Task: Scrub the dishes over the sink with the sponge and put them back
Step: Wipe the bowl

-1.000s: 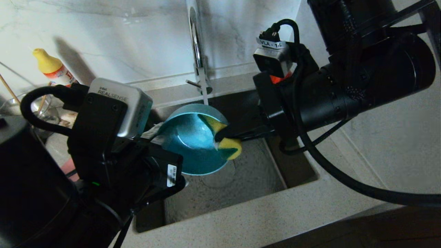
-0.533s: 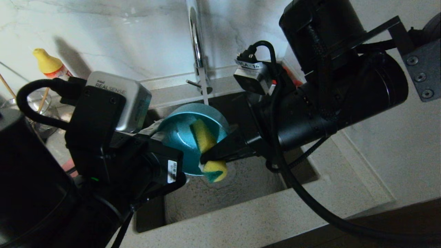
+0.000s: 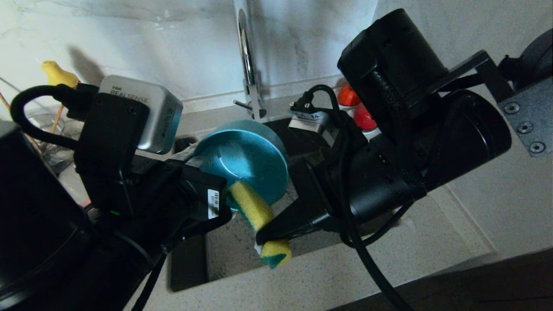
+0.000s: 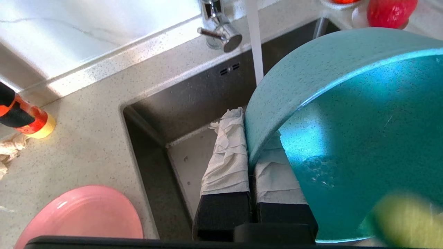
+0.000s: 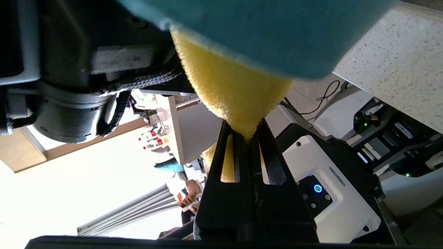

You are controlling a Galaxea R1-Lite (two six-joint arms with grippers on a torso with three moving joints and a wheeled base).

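Item: teal-blue bowl — we hold it tilted on edge over the sink, near the basin's back edge; our left gripper is clamped on its rim, the paper-wrapped fingers pinching the wall from both sides; a thin stream from the tap falls just behind it.

Item: sponge — yellow, with a green scouring face; our right gripper is clenched across its middle, squeezing it into a waist; its upper end touches the bowl's lower rim, its lower end hangs over the sink's front edge.

Item: pink plate — lies on the counter beside the sink's left edge, well apart from the bowl; whether it has been scrubbed we cannot tell.

Item: chopsticks — not clearly in view.

Other: a yellow-capped bottle at the counter's back left; red fruit on white saucers at the sink's back right corner.

Progress, as we judge it: the bowl is mid-scrub, with foam or droplets inside; it is not yet set back on the counter — so the scrubbing step is under way, and returning the bowl remains.
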